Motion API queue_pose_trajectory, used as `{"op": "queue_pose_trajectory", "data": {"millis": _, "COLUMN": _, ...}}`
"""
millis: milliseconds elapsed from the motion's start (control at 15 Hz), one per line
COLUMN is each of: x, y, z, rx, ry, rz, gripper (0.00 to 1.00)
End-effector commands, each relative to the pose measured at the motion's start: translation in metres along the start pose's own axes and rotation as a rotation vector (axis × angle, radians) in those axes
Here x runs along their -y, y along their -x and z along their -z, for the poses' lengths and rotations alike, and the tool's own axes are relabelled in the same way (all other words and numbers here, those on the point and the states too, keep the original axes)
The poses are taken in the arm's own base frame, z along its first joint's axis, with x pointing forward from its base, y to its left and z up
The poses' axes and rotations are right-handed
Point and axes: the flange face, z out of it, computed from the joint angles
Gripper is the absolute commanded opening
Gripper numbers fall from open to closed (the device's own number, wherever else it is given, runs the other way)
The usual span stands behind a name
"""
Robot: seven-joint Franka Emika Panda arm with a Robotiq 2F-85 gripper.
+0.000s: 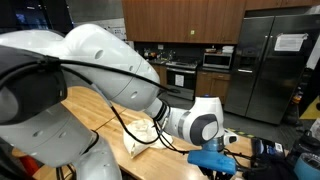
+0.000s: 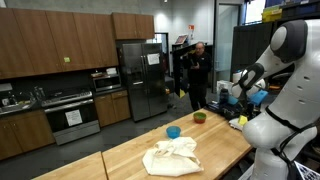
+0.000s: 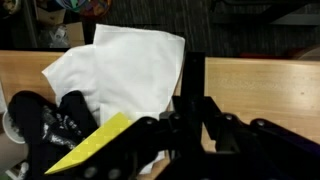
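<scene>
- The white cloth [image 3: 125, 60] lies rumpled on the wooden desk [image 3: 265, 85].
- The gripper [image 3: 190, 118] hangs over the cloth's edge. It is narrow, but I cannot tell whether it touches.
- The cloth lies unlifted, but I cannot tell whether anything is taken up yet.
- A yellow strip [image 3: 100, 145] and black fabric [image 3: 50, 118] crowd one side.
- A blue bowl [image 2: 173, 131] and a red bowl [image 2: 199, 116] sit further along, out of the way.
- A man [image 2: 198, 72] stands by the fridge [image 2: 140, 78].
</scene>
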Motion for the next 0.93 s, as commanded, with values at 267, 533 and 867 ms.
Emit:
{"op": "queue_pose_trajectory", "data": {"millis": 267, "x": -0.031, "y": -0.033, "z": 0.025, "rx": -0.047, "ry": 0.012, "rz": -0.072, "gripper": 0.06}}
{"op": "queue_pose_trajectory", "data": {"millis": 533, "x": -0.026, "y": -0.030, "z": 0.025, "rx": -0.047, "ry": 0.016, "rz": -0.065, "gripper": 0.25}}
{"op": "queue_pose_trajectory", "data": {"millis": 867, "x": -0.026, "y": -0.031, "z": 0.024, "rx": -0.043, "ry": 0.013, "rz": -0.065, "gripper": 0.25}}
